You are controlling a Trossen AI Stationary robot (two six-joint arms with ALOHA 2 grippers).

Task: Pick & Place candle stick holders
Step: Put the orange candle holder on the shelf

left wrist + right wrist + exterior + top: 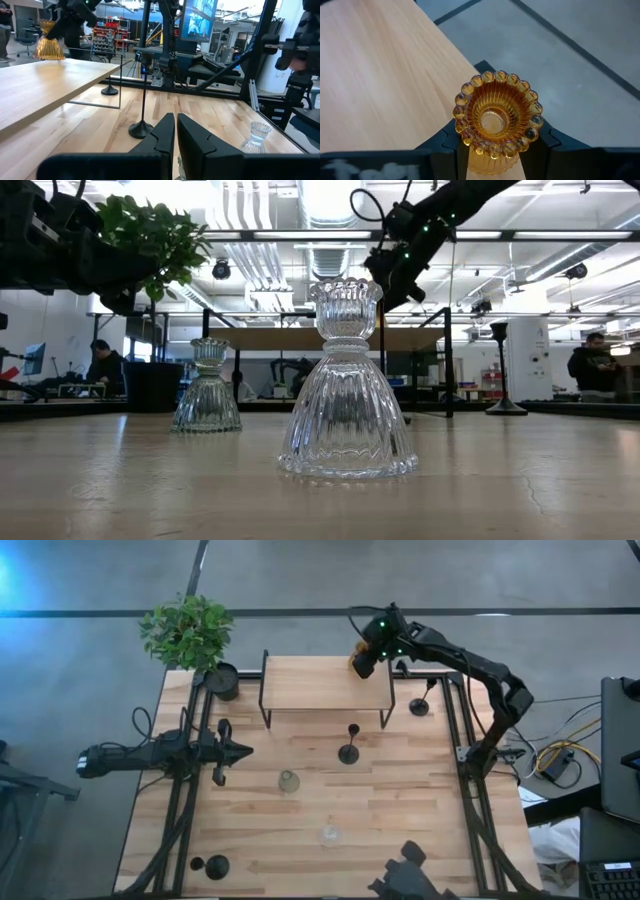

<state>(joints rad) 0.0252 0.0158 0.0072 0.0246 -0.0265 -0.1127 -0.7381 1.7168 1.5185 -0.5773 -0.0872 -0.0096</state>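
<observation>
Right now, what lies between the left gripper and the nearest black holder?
In the high view only bare tabletop lies between the shut left gripper and the black holder; the olive glass holder sits just off that line.

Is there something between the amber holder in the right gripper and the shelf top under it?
Nothing visible. The right gripper holds the amber holder at the far right corner of the shelf, and the wood there is bare.

My right gripper (pixel 492 150) clamps ribbed glossy amber glass holder (pixel 495 117); shelf (pixel 325 682) smooth pale wood; clear holder (pixel 346 385) shiny fluted glass; table (pixel 150 480) matt wood.
</observation>
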